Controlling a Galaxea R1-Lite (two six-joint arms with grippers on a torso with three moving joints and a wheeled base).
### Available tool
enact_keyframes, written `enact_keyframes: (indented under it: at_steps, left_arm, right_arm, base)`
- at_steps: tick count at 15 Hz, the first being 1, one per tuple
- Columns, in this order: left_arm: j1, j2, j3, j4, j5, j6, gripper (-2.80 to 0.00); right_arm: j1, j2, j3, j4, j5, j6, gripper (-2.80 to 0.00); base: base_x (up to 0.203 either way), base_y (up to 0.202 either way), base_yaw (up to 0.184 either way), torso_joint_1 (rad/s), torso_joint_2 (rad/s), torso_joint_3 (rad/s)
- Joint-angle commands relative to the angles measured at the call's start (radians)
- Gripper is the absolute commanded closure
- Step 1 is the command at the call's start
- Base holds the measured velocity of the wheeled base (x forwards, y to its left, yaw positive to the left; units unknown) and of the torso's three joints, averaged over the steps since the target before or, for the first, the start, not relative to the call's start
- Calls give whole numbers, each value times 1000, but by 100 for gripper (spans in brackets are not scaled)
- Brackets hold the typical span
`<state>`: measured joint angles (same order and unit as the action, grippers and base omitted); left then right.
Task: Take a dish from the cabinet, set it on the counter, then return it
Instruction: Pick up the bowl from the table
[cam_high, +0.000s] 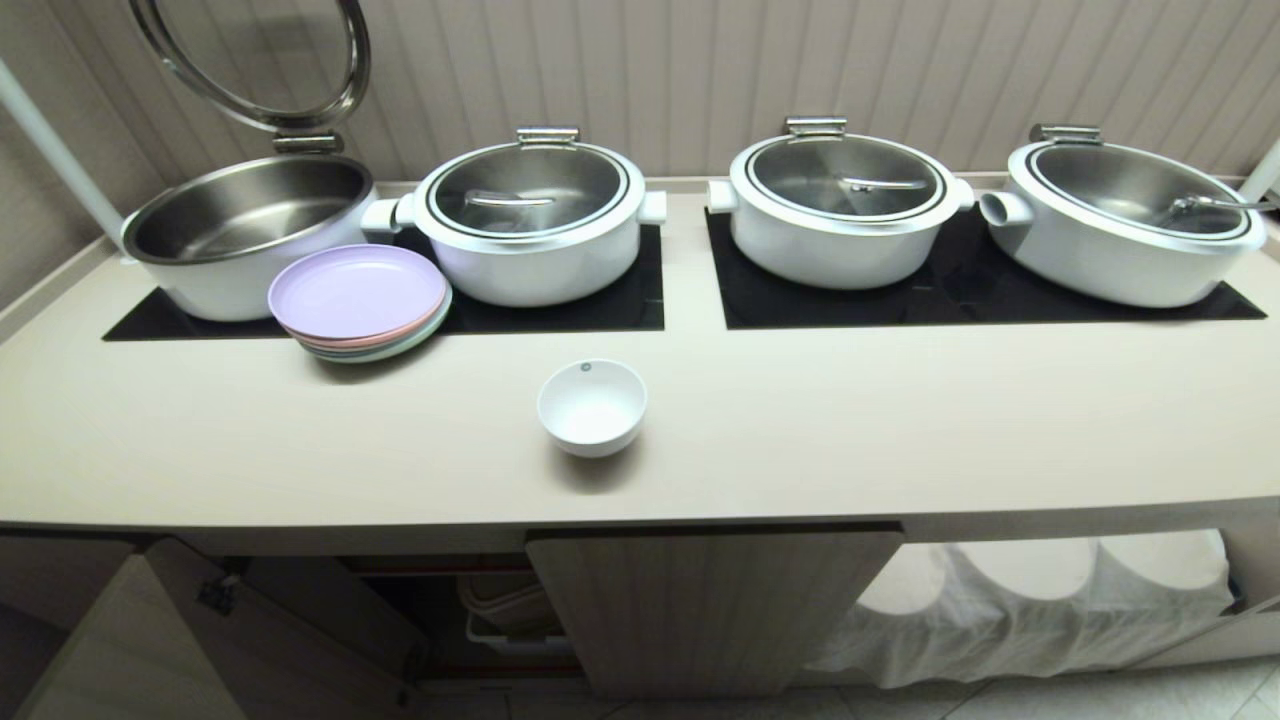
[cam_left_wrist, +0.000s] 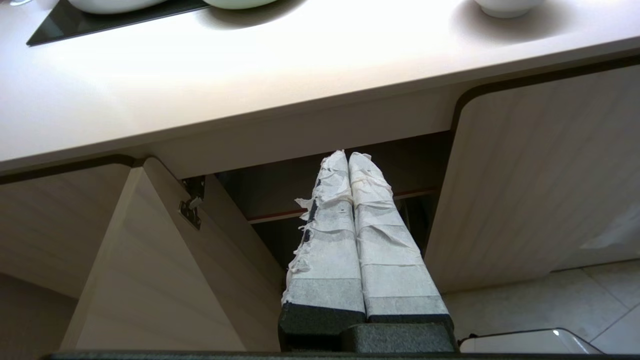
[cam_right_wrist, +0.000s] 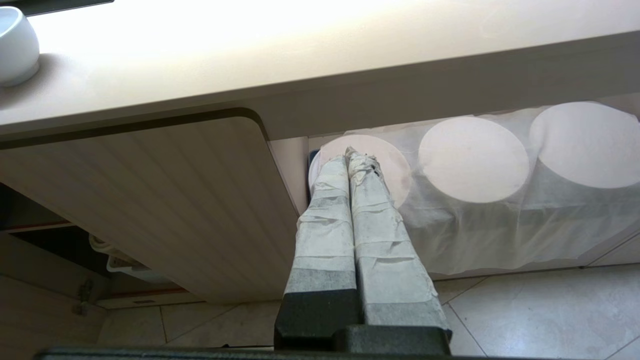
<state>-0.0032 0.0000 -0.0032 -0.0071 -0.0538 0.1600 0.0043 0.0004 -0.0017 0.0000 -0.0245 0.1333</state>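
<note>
White bowl (cam_high: 591, 407) sits on the bench (cam_high: 900, 430); cabinet (cam_high: 300, 620) open; both hands (cam_left_wrist: 348, 156) (cam_right_wrist: 351, 152) clenched empty; return remains.

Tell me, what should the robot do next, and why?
Probably raise the left hand toward the bowl. It sits alone on the counter, the cabinet door beneath is open, and both hands hang shut below the counter edge, holding nothing.

Neither arm shows from the head. The cabinet (cam_high: 470, 610) interior is dark; a pale container on its shelf is half hidden behind the closed door (cam_high: 700, 600). White cloth (cam_high: 1020, 620) veils three round shapes beneath the counter (cam_high: 900, 440). The rightmost pot (cam_high: 1130, 225) ends just short of the edge.
</note>
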Motion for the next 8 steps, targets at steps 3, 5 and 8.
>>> enact_keyframes:
  at_steps: [3, 5, 8]
  left_arm:
    - [0, 0, 0, 2, 12, -44, 0]
    - [0, 0, 0, 3, 9, -59, 0]
    - [0, 0, 0, 3, 12, -60, 0]
  right_arm:
    - [0, 0, 0, 0, 0, 1, 0]
    - [0, 0, 0, 0, 0, 1, 0]
    - [0, 0, 0, 0, 0, 1, 0]
  base:
    - [0, 0, 0, 0, 0, 0]
    - [0, 0, 0, 0, 0, 0]
    - [0, 0, 0, 0, 0, 0]
